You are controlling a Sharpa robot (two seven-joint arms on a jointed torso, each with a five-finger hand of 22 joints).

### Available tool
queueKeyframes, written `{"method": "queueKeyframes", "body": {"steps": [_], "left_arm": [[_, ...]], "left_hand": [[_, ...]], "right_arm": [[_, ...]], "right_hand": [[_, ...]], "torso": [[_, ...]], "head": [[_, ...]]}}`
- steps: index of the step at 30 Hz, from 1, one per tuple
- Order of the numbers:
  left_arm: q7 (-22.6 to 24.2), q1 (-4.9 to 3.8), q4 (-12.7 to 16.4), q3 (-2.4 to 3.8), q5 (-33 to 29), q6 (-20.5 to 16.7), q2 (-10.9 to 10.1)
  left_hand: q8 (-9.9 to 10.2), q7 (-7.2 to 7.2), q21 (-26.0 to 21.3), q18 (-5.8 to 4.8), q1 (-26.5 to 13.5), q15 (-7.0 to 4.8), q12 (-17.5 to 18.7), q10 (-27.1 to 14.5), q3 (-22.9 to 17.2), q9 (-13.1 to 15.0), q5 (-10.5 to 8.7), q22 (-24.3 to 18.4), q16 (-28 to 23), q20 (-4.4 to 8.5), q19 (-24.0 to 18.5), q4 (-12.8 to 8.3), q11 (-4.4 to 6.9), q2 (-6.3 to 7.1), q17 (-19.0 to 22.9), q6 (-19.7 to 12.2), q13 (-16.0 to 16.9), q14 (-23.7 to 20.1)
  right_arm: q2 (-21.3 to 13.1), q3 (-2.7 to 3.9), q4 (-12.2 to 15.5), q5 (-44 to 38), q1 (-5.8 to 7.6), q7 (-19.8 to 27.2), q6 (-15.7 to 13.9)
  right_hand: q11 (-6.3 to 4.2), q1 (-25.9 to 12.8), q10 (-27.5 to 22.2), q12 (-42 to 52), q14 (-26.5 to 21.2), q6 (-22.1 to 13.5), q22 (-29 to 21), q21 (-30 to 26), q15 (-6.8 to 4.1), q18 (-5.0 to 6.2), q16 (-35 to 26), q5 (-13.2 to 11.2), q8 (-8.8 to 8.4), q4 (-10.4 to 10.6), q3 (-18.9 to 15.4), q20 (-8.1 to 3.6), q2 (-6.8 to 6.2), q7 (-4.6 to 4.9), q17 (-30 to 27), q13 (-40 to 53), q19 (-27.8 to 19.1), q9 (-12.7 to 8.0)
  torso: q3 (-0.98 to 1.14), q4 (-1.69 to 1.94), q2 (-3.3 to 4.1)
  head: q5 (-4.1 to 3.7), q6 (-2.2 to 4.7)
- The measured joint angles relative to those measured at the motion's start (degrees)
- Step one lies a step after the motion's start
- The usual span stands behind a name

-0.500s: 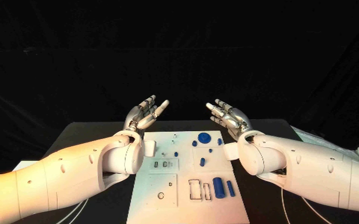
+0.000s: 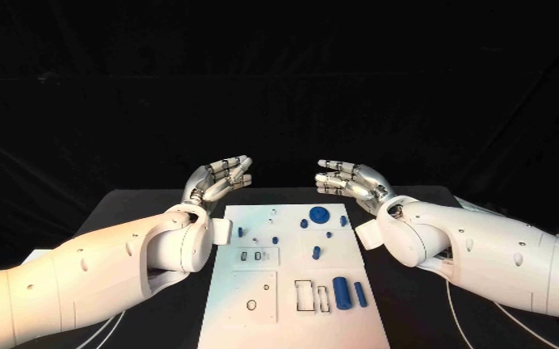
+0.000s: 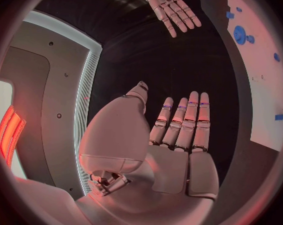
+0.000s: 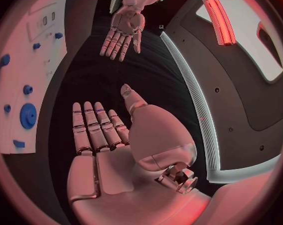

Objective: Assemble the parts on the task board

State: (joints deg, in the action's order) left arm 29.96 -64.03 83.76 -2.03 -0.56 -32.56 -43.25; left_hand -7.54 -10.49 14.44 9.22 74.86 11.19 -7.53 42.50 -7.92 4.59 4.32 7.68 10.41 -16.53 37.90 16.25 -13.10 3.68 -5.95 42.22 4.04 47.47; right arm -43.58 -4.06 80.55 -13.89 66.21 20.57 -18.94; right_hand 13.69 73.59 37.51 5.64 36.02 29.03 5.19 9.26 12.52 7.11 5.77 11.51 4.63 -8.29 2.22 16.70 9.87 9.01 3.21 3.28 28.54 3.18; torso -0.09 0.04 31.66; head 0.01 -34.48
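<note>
The white task board (image 2: 262,317) lies in the middle of the black table. On it sit several blue parts: a round disc (image 2: 318,212) near the far edge, small pieces (image 2: 303,223) around it, and two long cylinders (image 2: 342,292) at the near right. My left hand (image 2: 219,178) hovers above the board's far left corner, fingers partly curled, holding nothing. My right hand (image 2: 347,179) hovers above the far right corner, palm facing the left hand, also empty. The left wrist view shows the left palm (image 3: 179,135) flat, and the right wrist view shows the right palm (image 4: 101,130) flat.
The black table (image 2: 140,212) extends on both sides of the board. A black backdrop stands behind it. Recessed slots (image 2: 305,294) and small holes (image 2: 250,304) mark the board's near half.
Both hands have tipped forward and turned inward, with fingers now pointing more toward each other than upward. The board and parts have not moved.
</note>
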Motion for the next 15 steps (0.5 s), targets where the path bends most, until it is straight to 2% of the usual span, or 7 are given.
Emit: {"method": "queueKeyframes", "body": {"steps": [1,2,5,6,11,13,15], "left_arm": [[0.09,0.0,0.08,0.0,-0.02,0.17,-0.2],[0.17,-0.01,0.3,0.0,-0.02,0.35,-0.37],[0.29,-0.11,1.38,0.0,-0.03,1.11,-1.23],[0.29,-0.14,1.67,0.0,-0.03,1.35,-1.56],[0.18,-0.24,3.79,0.1,0.04,2.77,-3.65],[0.08,-0.35,4.83,0.18,0.08,3.37,-4.42],[-0.08,-0.48,6.15,0.35,0.14,4.0,-5.32]], "left_hand": [[-0.81,-0.53,1.21,0.58,0.23,-0.67,-0.82,3.68,0.19,0.31,-0.15,0.44,0.78,0.18,2.57,-0.19,0.47,-0.23,-0.28,3.6,0.2,2.55],[-1.39,-1.15,2.24,0.7,0.2,-1.3,-1.36,6.21,0.41,0.49,-0.21,0.75,1.43,0.45,4.7,-0.41,0.95,-0.71,-0.54,5.92,0.23,4.71],[-2.1,-2.38,4.22,0.7,0.54,-2.92,-2.15,11.53,0.94,0.53,-0.21,1.27,2.72,1.63,9.3,-0.94,2.48,-1.29,-1.39,10.09,0.23,10.04],[-2.1,-2.37,4.59,0.7,0.59,-3.33,-2.15,12.74,1.11,0.53,-0.21,1.31,2.86,2.04,10.28,-1.11,2.86,-1.34,-1.64,10.94,0.23,11.23],[-2.1,-1.44,5.24,0.67,1.27,-4.54,-2.15,16.87,1.82,0.3,-0.21,1.31,2.86,3.42,13.02,-1.82,3.97,-2.02,-2.87,13.48,0.29,14.83],[-2.1,-1.35,5.24,0.67,1.27,-4.74,-2.15,17.29,1.84,0.24,-0.21,1.3,2.86,3.43,13.3,-1.84,4.2,-2.01,-3.11,13.57,0.29,15.03],[-2.03,-1.43,5.24,0.67,1.27,-4.66,-2.13,17.29,2.02,0.17,-0.21,1.25,2.86,3.47,13.34,-2.02,4.2,-2.02,-3.24,13.64,0.29,15.12]], "right_arm": [[-0.08,0.01,-0.01,-1.11,0.17,0.04,-0.29],[-0.1,0.03,0.0,-2.23,0.36,0.07,-0.55],[-0.2,0.13,0.09,-5.53,1.09,0.1,-1.28],[-0.29,0.17,0.08,-6.47,1.33,0.1,-1.47],[-0.87,0.43,-0.34,-11.8,2.39,-0.07,-2.49],[-1.01,0.59,-0.59,-14.14,2.85,-0.29,-2.74],[-1.13,0.71,-0.87,-17.12,3.48,-0.8,-2.85]], "right_hand": [[-0.26,0.31,2.09,0.25,2.16,2.05,0.2,0.58,-0.27,0.0,0.36,0.0,0.25,-0.59,0.59,-0.01,-0.07,0.19,0.07,0.02,1.43,0.11],[-0.51,0.52,4.06,0.29,4.19,4.0,0.36,1.12,-0.54,0.87,0.62,-0.01,0.39,-1.2,1.19,-0.02,-0.28,0.44,0.12,0.02,2.75,0.18],[-1.11,0.87,8.79,0.29,9.1,8.84,0.6,2.31,-1.21,1.23,0.79,-0.31,0.44,-2.89,2.89,-0.02,-0.63,1.19,0.19,0.1,5.89,0.18],[-1.26,0.92,9.92,0.29,10.3,10.06,0.6,2.65,-1.38,1.76,0.79,-0.31,0.44,-3.37,3.37,-0.05,-0.68,1.39,0.24,0.1,6.66,0.24],[-1.96,1.02,14.34,0.26,15.35,15.78,0.81,4.08,-2.3,1.76,1.03,-0.55,0.44,-5.54,5.54,-0.28,-0.78,2.27,0.34,0.16,10.07,0.37],[-2.28,1.0,16.05,-0.16,17.5,17.92,0.95,4.84,-2.81,2.62,1.06,-0.58,0.44,-6.36,6.42,-0.52,-0.8,2.68,0.34,0.16,11.72,0.46],[-2.68,0.7,17.69,-0.25,19.64,19.77,1.15,5.67,-3.33,2.63,1.25,-0.88,0.44,-6.78,7.63,-0.92,-1.58,3.17,0.41,0.16,13.34,0.46]], "torso": [[0.0,0.08,0.1],[0.0,0.16,0.22],[0.01,0.42,0.74],[0.01,0.48,0.92],[0.07,0.75,1.93],[0.12,0.8,2.41],[0.12,0.82,2.86]], "head": [[-0.04,0.05],[-0.09,0.09],[-0.25,0.32],[-0.32,0.38],[-0.61,0.66],[-0.69,0.83],[-0.8,0.99]]}}
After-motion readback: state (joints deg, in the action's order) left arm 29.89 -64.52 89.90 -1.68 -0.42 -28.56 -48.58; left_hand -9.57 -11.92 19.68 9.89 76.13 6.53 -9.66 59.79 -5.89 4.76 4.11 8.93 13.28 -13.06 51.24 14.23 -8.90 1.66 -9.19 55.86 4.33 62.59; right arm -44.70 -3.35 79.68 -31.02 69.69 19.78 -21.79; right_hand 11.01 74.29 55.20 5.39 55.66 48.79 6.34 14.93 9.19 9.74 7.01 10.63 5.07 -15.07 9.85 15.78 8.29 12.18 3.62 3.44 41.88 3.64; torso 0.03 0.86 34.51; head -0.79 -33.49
